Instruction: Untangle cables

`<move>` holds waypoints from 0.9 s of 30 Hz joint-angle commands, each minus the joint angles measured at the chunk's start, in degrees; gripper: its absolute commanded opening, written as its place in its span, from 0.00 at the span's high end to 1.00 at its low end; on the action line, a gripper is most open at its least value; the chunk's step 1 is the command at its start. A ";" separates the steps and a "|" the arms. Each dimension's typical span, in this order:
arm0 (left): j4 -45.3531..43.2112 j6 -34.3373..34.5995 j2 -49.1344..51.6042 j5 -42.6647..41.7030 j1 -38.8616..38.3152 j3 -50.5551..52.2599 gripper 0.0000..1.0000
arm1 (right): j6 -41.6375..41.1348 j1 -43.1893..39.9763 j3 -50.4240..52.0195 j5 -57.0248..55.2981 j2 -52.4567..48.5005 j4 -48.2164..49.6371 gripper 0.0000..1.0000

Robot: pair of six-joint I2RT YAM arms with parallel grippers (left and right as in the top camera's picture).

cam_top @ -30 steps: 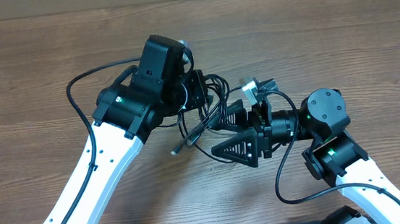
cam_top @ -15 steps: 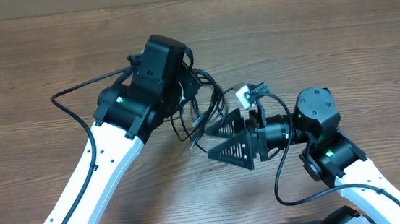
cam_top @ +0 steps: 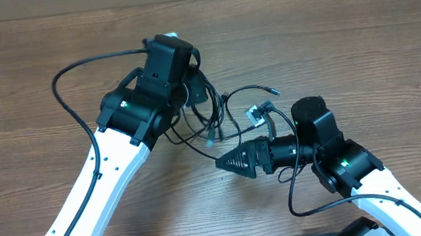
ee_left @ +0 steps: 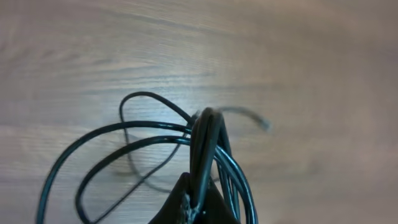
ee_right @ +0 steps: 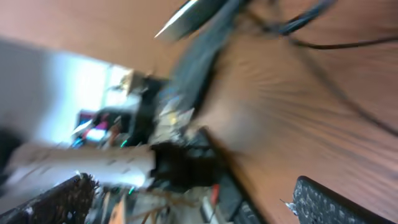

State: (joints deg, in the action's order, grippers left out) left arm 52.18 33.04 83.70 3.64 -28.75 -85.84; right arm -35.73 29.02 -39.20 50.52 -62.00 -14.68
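Two end effectors, one bunch of cables held above the worktop [cam_top: 356, 36].
The left end effector [ee_left: 196, 208] is clamped on the cables [ee_left: 205, 140], with several black strands looped over it. The right end effector [cam_top: 223, 163] stands wide and empty, just beside the bunch. Three plug ends [cam_top: 256, 115] show between the arms.

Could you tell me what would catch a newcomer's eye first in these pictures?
The tangle of thin black cables, pinched in the shut left hand near the middle of the wooden table, stands out first. Next comes the right hand, wide open and empty, pointing at the loops from the right, a silvery plug just beyond it.
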 commanded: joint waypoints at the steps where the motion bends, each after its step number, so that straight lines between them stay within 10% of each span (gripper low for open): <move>1: 1.88 -25.44 -0.46 -9.03 0.22 -0.61 0.96 | 0.87 0.11 -0.39 -13.42 0.35 -2.80 0.00; 8: 5.70 -42.21 -0.46 -24.35 0.22 -0.61 0.96 | 0.83 0.11 -0.42 -16.57 0.35 -1.36 0.00; 27: 5.99 -43.78 -3.82 -48.26 0.28 -0.70 0.96 | -3.72 0.11 -0.39 -42.95 0.35 -7.58 0.00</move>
State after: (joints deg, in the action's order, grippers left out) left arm 58.70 -9.45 83.35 -40.25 -28.75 -85.84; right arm -39.11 29.02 -39.20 15.25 -62.00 -20.38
